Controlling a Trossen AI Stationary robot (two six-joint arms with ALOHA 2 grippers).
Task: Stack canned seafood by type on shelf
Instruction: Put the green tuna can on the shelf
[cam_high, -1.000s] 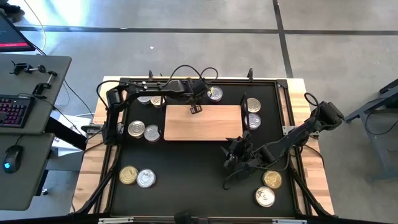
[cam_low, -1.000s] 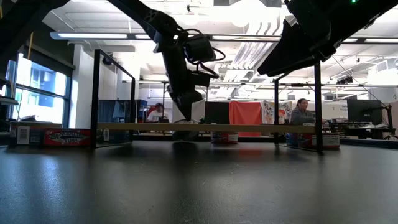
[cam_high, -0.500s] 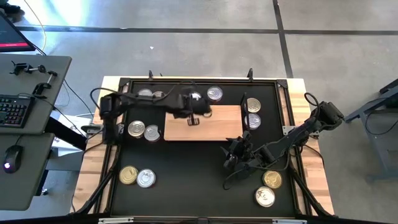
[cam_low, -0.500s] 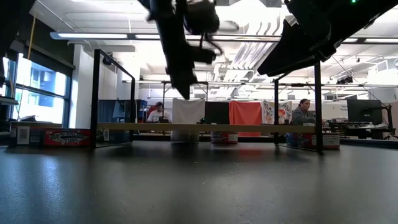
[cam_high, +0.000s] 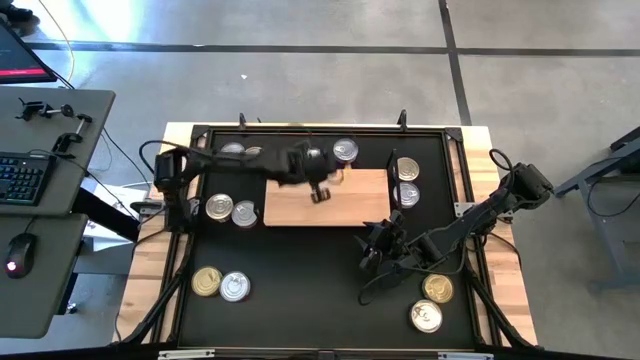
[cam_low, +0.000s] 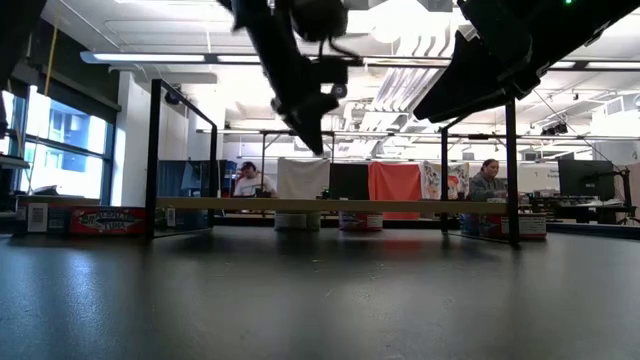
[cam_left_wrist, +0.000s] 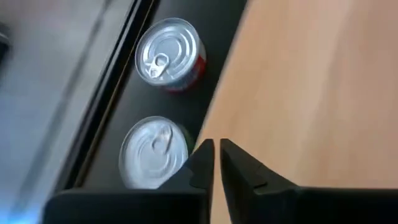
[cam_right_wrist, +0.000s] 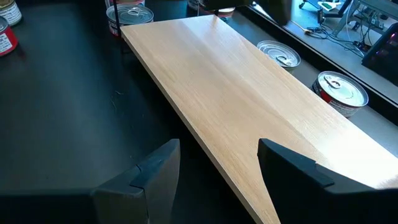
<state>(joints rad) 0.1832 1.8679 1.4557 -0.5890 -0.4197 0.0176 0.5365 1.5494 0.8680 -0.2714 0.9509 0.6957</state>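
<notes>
Two grippers: the left gripper (cam_high: 321, 192), fingers nearly together and seemingly empty, hovers over the board's (cam_high: 350, 205) far edge, while the right gripper (cam_high: 382, 240) waits open at its near right corner.

Keyboard (cam_high: 22, 177) and mouse (cam_high: 14, 267) on side desk (cam_high: 45, 230)

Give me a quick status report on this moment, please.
Left gripper nearly shut, empty, above shelf. Right gripper open, empty, waiting at shelf's near edge. Shelf bare; tins on mat.
</notes>
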